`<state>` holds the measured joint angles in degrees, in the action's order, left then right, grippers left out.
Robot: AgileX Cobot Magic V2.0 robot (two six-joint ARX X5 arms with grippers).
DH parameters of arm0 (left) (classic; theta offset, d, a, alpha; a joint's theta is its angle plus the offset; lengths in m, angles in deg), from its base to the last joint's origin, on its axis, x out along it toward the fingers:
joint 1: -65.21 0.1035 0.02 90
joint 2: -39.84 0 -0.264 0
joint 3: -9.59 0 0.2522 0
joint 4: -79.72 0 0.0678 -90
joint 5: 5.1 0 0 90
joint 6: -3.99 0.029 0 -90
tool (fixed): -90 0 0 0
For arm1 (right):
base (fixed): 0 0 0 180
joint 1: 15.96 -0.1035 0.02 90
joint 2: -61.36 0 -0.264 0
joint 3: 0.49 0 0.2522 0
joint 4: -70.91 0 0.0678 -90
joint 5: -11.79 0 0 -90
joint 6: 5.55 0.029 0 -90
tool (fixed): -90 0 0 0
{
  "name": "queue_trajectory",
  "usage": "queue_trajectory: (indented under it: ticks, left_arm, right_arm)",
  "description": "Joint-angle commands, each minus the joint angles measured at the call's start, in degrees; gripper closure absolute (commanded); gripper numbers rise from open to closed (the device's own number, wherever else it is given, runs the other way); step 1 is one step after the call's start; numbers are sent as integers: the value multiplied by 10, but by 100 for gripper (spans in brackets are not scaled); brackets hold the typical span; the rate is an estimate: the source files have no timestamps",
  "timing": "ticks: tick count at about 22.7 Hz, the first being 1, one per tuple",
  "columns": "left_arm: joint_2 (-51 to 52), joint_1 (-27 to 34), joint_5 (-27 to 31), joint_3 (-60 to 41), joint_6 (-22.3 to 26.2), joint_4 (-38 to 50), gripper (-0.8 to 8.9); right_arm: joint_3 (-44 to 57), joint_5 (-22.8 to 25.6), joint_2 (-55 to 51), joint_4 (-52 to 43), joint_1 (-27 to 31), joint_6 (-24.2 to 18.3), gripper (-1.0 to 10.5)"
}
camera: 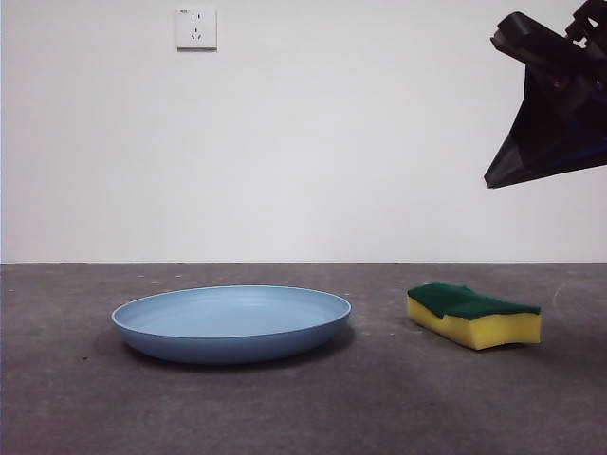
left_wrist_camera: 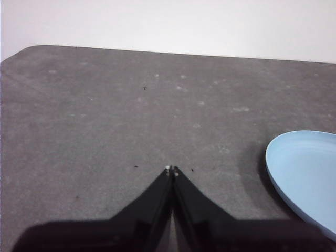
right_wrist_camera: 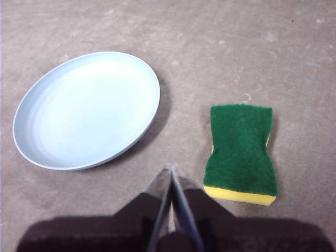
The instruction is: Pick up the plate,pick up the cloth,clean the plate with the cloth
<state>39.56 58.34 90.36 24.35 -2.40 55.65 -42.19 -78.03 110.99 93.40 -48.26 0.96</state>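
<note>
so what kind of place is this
Probably a bare robot test bench, not a kitchen: a plain dark grey table, a blank white wall with one power socket, and a black gripper overhead.

The left gripper (left_wrist_camera: pixel 172 169) hangs over the dark grey table (left_wrist_camera: pixel 131 115) with its two black jaws pressed together, the tips meeting in a single point and nothing between them. They touch nothing on the table. With the jaw tips as the centre of the dial, the plate (left_wrist_camera: pixel 307 176) lies at about 3 o'clock, apart from the jaws; only part of its light-blue round shows (the remainder is cut off by the picture's edge). Its raised rim casts a soft shadow on the tabletop toward the gripper. Pale flecks and a few dark specks dot the table. At 12 o'clock the table's far edge meets a plain white wall (left_wrist_camera: pixel 173 23).
</note>
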Motion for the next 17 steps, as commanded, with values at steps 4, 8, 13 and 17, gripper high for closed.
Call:
queue_trajectory:
  ticks: [4,8,13,17]
  left_arm:
    - [0,2,3,-8,6,2,814]
    - [0,2,3,-8,6,2,814]
    - [0,2,3,-8,6,2,814]
    - [0,2,3,-8,6,2,814]
  right_arm:
    - [2,1,0,-3,0,5,946]
    - [2,2,0,-3,0,5,946]
    - [3,1,-5,4,0,0,946]
    - [3,17,-84,19,35,-88,946]
